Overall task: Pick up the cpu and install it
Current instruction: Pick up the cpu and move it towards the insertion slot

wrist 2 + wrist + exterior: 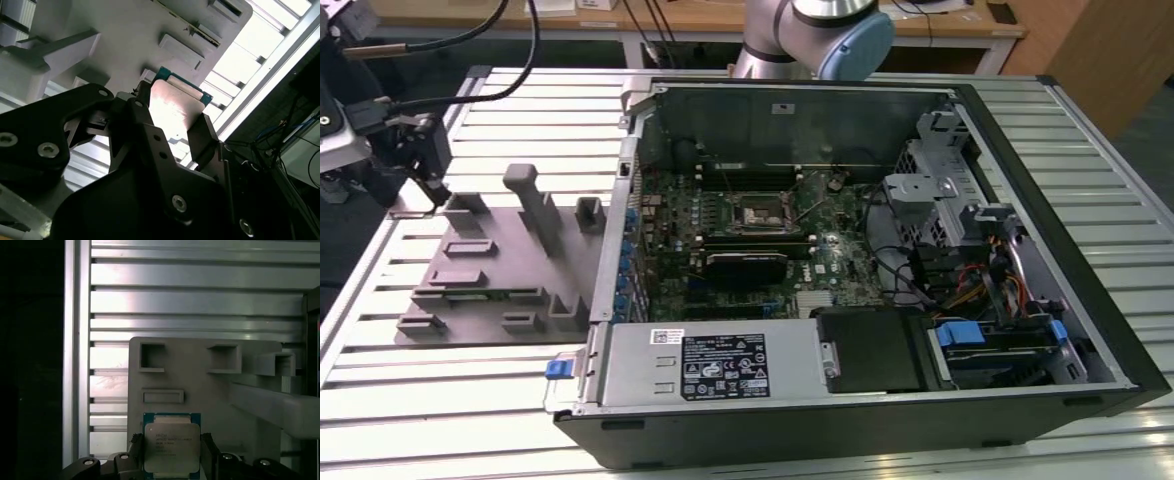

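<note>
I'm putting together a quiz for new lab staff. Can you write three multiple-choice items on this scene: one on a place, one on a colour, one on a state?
1. Where is the cpu? A seated in a socket; B held in the gripper, over the grey fixture; C on the floor.
2. The cpu's rim is: A red; B yellow; C blue-green.
3. The computer case is: A open, motherboard showing; B shut by a panel; C upside down.
Key: B, the gripper clamps it in both wrist views; C, the rim frames the silvery top; A, the exterior view looks inside.
</note>
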Available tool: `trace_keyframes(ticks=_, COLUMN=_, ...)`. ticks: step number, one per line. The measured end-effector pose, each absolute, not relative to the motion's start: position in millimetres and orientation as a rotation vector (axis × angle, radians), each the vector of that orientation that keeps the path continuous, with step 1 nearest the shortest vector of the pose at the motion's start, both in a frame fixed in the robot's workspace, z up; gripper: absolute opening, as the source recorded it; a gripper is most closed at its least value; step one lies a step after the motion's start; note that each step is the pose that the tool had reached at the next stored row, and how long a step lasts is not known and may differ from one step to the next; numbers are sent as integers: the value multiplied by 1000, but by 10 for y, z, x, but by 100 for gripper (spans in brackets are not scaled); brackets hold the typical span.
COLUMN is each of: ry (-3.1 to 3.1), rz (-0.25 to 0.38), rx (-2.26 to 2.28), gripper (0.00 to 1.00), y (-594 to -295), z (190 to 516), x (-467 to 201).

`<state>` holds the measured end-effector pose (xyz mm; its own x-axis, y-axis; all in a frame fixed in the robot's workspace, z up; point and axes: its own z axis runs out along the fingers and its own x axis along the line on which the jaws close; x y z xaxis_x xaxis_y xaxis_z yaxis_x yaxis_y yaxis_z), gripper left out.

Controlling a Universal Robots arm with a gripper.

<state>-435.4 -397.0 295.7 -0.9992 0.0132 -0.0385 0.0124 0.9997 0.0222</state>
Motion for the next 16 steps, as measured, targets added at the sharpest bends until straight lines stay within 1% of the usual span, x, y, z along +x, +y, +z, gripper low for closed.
trace_keyframes(ticks=16, ry=3092, rz=34, rx=20, gripper=54, y=-3970, z=3288, x=-4355)
